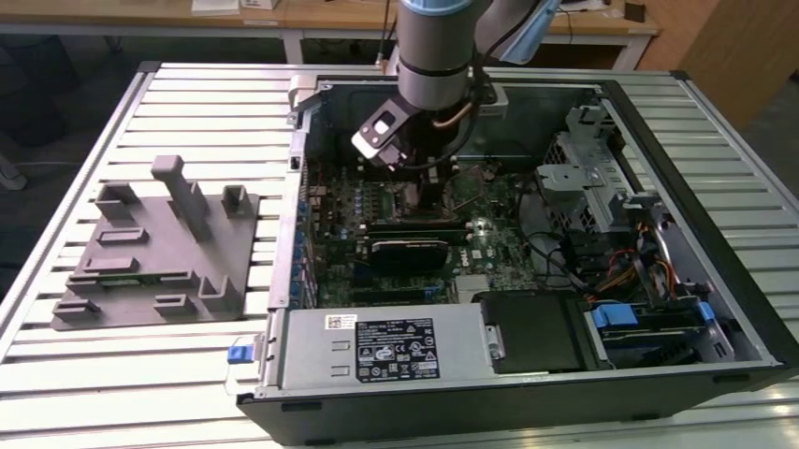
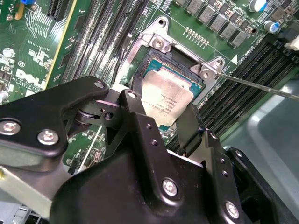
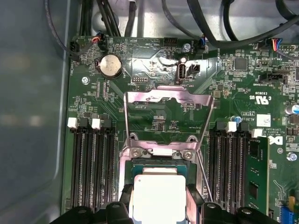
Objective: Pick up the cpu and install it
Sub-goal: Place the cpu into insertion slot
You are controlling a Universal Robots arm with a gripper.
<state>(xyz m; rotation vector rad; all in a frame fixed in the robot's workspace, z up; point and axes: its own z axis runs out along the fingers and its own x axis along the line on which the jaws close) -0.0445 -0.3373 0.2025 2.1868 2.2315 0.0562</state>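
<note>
The cpu (image 2: 164, 99) is a flat square chip with a pale silver top. It sits low over the open socket (image 2: 187, 70) on the motherboard, within the socket's dark frame. My gripper (image 2: 163, 119) straddles it, a black finger (image 2: 135, 109) against one edge and the other finger (image 2: 190, 125) against the opposite edge. In the first wrist view the cpu (image 3: 159, 196) shows between the same fingers (image 3: 122, 198), just below the socket's hinge bar (image 3: 161, 151). In the exterior view the gripper (image 1: 425, 201) reaches down into the open computer case (image 1: 699, 281).
The socket's metal load plate (image 3: 168, 100) stands flipped open, its thin wire lever (image 2: 261, 86) off to one side. Memory slots (image 3: 91, 168) flank the socket. A grey plastic fixture (image 1: 156, 253) with upright posts lies on the slatted table at the exterior view's left. A power supply (image 1: 374, 351) fills the case's near side.
</note>
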